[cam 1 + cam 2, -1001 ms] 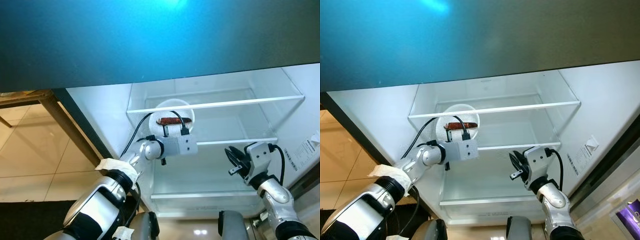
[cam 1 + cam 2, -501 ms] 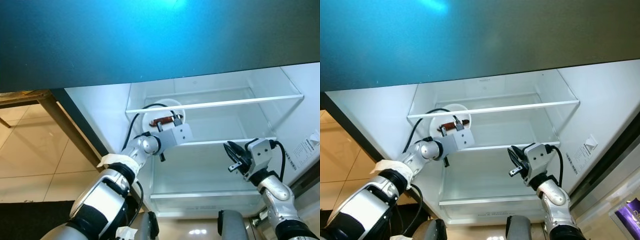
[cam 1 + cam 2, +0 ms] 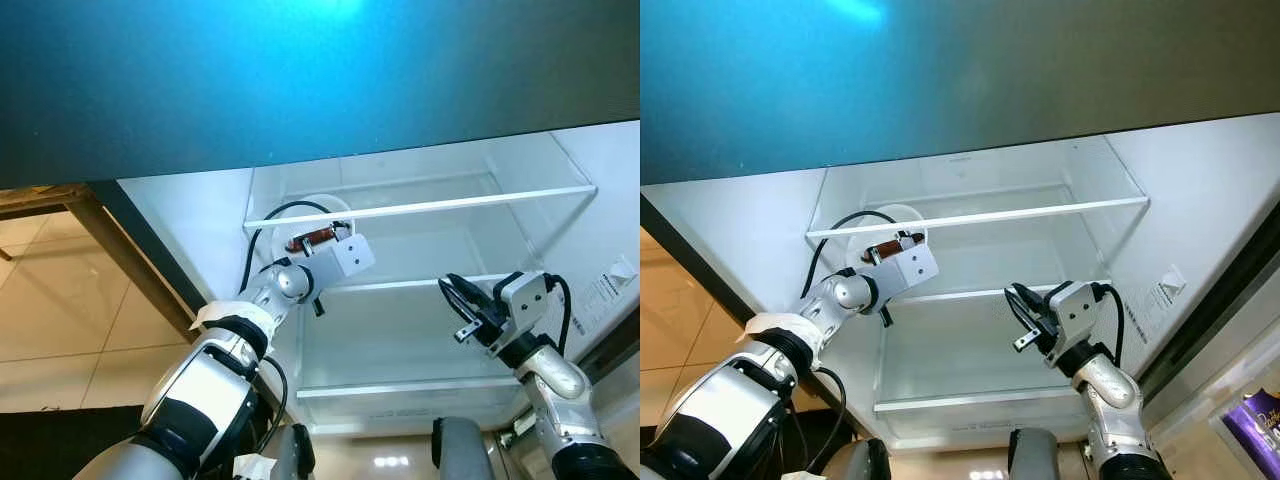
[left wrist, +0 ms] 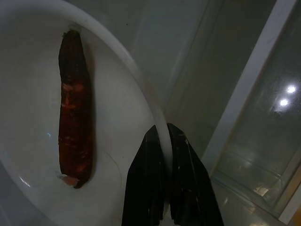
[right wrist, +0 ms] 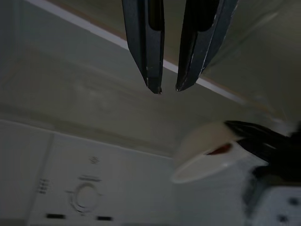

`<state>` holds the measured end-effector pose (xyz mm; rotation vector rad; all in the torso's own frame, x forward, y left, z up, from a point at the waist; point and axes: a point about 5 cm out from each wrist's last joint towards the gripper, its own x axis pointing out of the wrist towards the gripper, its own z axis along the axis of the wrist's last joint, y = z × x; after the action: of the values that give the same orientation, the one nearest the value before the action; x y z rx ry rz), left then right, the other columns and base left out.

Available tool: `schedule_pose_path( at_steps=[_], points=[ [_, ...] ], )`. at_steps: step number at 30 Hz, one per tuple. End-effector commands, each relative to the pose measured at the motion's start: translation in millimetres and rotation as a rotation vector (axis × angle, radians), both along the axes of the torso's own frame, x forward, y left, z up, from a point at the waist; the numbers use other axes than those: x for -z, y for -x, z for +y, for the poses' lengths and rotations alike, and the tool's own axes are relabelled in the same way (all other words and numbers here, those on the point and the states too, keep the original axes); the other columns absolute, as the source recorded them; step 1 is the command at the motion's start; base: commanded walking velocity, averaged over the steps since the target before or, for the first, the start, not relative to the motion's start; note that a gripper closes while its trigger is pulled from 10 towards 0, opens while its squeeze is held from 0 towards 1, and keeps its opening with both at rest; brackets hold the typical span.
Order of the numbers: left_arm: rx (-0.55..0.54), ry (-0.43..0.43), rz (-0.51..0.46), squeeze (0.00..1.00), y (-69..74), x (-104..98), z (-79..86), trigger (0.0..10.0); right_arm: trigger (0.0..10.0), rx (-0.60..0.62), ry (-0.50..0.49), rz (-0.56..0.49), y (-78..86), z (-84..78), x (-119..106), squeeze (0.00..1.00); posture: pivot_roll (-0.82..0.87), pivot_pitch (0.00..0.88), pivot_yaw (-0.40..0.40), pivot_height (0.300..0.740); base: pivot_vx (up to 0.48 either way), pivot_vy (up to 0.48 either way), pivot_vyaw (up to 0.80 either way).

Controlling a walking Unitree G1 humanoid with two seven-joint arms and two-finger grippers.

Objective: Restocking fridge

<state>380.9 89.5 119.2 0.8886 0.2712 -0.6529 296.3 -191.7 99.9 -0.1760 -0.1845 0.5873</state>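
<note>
A white plate [image 3: 303, 213] carrying one dark red-brown sausage-like piece [image 3: 311, 237] hangs at the left end of the fridge's upper glass shelf [image 3: 430, 207]. My left gripper [image 3: 330, 236] is shut on the plate; in the left wrist view its fingertips [image 4: 162, 134] pinch the plate's rim [image 4: 141, 80], with the food piece [image 4: 73, 127] lying beside them. My right gripper [image 3: 457, 300] hovers lower, to the right, in front of the middle shelf [image 3: 400, 285]. Its fingers [image 5: 150, 56] stand a little apart with nothing between them, and the plate [image 5: 202, 160] shows beyond them.
The fridge interior is white, with a lower shelf [image 3: 400, 388] below the other two. A dark teal panel [image 3: 300, 70] overhangs the top. A label [image 3: 608, 287] is on the right wall, a control dial [image 5: 84, 198] on the back. A wooden table frame [image 3: 40, 196] stands at left.
My left gripper has carried the plate to the left, closer to the left end of the upper shelf. The right gripper has risen a little.
</note>
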Motion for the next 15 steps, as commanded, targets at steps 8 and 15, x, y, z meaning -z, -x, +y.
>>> schedule_pose_path(
  at_steps=[8, 15],
  points=[
    [-0.083, 0.001, 0.029, 0.0, -3.3, 1, 21.3, 10.0, 10.0, -0.118, -0.005, 0.017, 9.5, 11.9, -3, 0.0, -0.13, 0.126, 0.122, 0.567, 0.0, 0.0, 0.0],
    [-0.125, 0.012, 0.021, 0.86, -7.3, -5, 30.7, 10.0, 10.0, -0.124, 0.003, 0.016, 10.1, 10.6, -6, 0.0, -0.14, 0.125, 0.12, 0.567, 0.0, 0.0, 0.0]
  ],
)
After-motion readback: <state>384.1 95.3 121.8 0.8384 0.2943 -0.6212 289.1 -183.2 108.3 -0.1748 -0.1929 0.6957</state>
